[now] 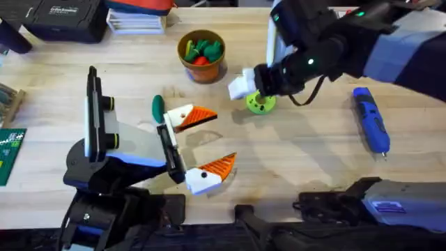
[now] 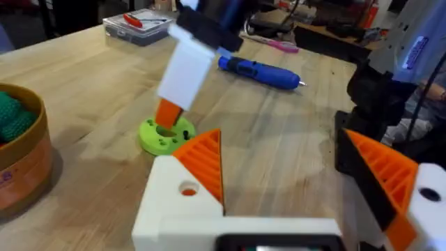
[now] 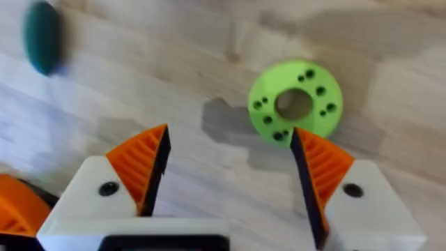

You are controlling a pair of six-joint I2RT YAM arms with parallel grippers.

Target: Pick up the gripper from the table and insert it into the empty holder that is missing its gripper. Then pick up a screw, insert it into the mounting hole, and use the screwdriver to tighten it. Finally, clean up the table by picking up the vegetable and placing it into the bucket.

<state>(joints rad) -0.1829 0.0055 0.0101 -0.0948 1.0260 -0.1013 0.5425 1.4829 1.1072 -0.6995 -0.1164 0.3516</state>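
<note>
Right gripper [image 3: 226, 171] hung just above the lime-green disc [image 1: 261, 103], fingers spread wide and holding nothing. In the right wrist view one orange ribbed pad [image 3: 317, 167] overlapped the disc's near rim; whether it touched could not be told. The other pad was over bare wood. The disc had a centre hole and small holes round it.

Left gripper [image 1: 197, 148] lay low over the table at centre-left, its two white-and-orange fingers wide apart, nothing between them. The far finger [image 1: 187, 117] and near finger [image 1: 209, 173] both pointed right. In the left wrist view both carried orange ribbed wedges on white bases; a mounting hole showed in the nearer white base.

Vegetable, dark green oval [image 1: 158, 108], lay on the table just left of the left gripper's far finger; touching or not, cannot tell.

Bucket [image 1: 203, 68], orange-brown, stood upright at far centre, beyond both grippers. Inside: bunched toy vegetables [image 1: 202, 50], green, red and yellow.

Screwdriver [image 1: 369, 118], blue, lay flat on the right side of the table, well apart from the disc, metal tip toward the near edge.

Wooden table [image 1: 300, 160]. A clear plastic box [image 2: 139, 26] stood at its far edge, a green circuit board [image 1: 10, 155] at the left edge.
</note>
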